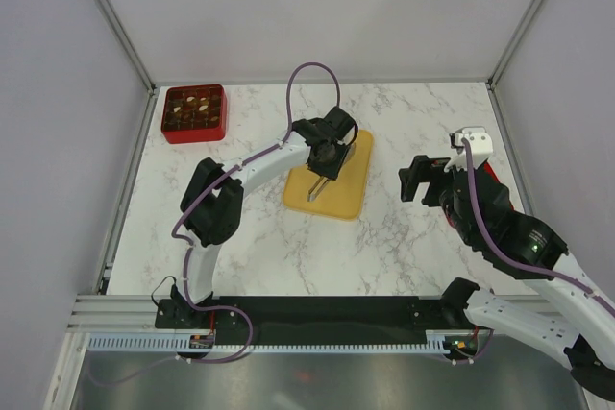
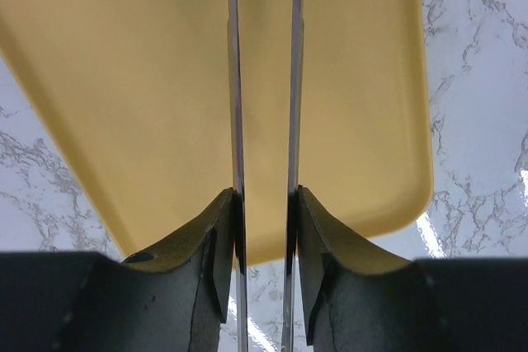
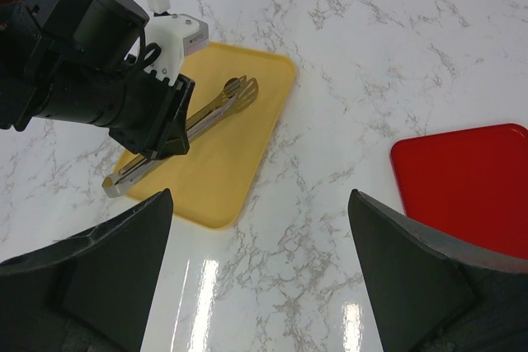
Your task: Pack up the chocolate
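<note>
The left fingers [image 2: 206, 245] squeeze the tongs [image 3: 210, 109] on the yellow tray [image 3: 247, 154]; the right fingers [image 3: 91, 269] are open. The far-left chocolate [image 1: 197, 108] looks tiny, light, easily squashed: pinch its sides softly.

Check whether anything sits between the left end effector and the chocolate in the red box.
Nothing visible does. Only bare table separates the left end effector, gripping tongs over the yellow tray, from the chocolate.

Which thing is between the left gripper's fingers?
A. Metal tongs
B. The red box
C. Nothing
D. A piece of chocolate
A: in the left wrist view the left gripper has a finger pressed against each of the two arms of the metal tongs, above the yellow tray.
</note>
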Controlling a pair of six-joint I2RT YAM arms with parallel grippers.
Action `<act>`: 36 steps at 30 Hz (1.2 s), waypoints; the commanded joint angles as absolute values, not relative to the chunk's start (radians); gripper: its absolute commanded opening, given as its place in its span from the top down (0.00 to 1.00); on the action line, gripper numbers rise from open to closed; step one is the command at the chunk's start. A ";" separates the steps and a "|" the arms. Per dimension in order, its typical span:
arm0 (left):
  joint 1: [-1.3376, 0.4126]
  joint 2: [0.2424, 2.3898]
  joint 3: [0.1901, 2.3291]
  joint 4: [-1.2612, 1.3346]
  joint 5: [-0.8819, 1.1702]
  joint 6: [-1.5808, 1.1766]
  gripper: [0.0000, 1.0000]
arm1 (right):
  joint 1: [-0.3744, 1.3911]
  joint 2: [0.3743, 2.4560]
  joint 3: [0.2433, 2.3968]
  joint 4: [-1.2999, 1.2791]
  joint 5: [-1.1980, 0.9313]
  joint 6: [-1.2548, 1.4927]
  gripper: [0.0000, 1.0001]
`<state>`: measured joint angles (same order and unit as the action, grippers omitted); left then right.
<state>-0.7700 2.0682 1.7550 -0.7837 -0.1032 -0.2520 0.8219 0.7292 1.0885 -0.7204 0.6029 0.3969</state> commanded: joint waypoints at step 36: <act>-0.014 1.769 1.801 -1.009 -0.018 -0.298 0.67 | 0.822 0.719 1.108 -0.721 0.572 0.417 0.05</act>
